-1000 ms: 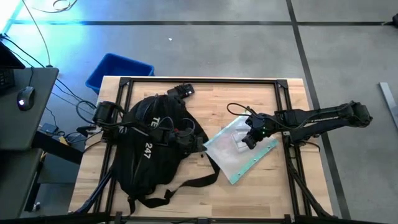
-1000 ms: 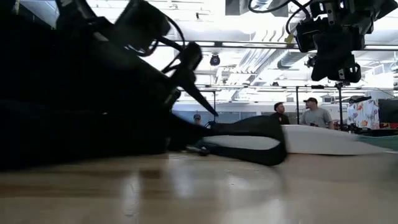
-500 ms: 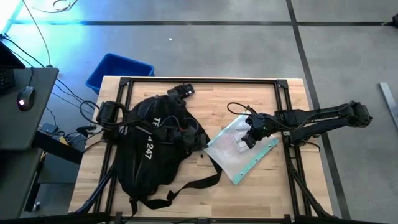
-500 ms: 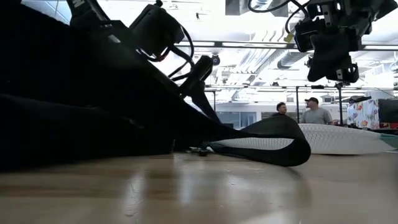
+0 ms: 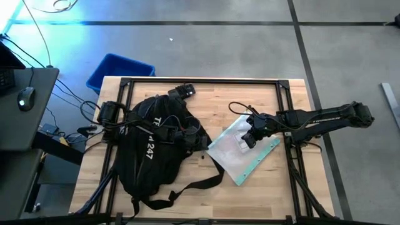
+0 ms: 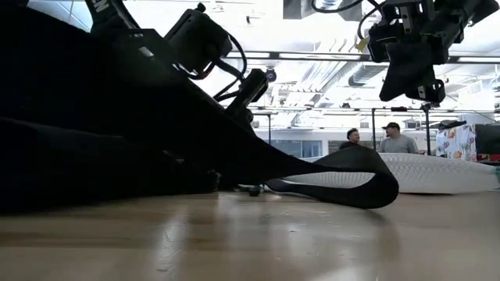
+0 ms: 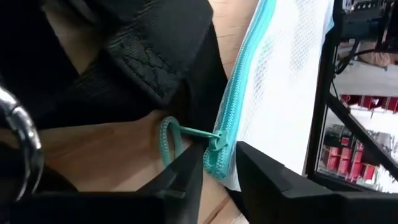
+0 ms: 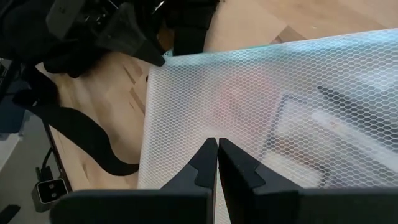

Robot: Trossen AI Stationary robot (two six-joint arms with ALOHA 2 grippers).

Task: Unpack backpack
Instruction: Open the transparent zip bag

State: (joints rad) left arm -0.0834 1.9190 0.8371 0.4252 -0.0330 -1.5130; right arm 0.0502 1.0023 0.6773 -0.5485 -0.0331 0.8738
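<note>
When we look straight down, we find the backpack [image 5: 153, 153] lying on the left half of the wooden table [image 5: 206, 100], its white lettering up and its long straps trailing toward the table's near edge. A clear mesh pouch [image 5: 240, 150] with a teal zipper lies flat just to its right, one corner touching the pack. Our left gripper [image 5: 186, 133] is low beside the backpack, at that corner. Our right gripper [image 5: 249, 139] hangs over the pouch's middle. A blue bin [image 5: 119, 72] stands on the floor beyond the table's far left corner.

From table height, the backpack [image 6: 94, 117] fills the left side as a dark mass, and one strap [image 6: 344, 176] curls in a loop on the wood. The left arm's gripper [image 6: 246, 90] is at the pouch's corner, behind the strap; the right gripper [image 6: 410, 74] hovers above the white pouch [image 6: 437, 173]. Two people [image 6: 387, 140] stand far back in the room.

Past the left wrist, we see its gripper [image 7: 219, 174] with fingers slightly parted around the teal zipper slider [image 7: 216, 149] at the pouch's edge (whether they truly pinch it we cannot tell). A teal cord loop [image 7: 169, 138] hangs from the slider beside a black strap.

Past the right wrist, the gripper [image 8: 217, 163] has its fingers pressed together, with only a thin slit between them, over the mesh pouch [image 8: 298, 106].
</note>
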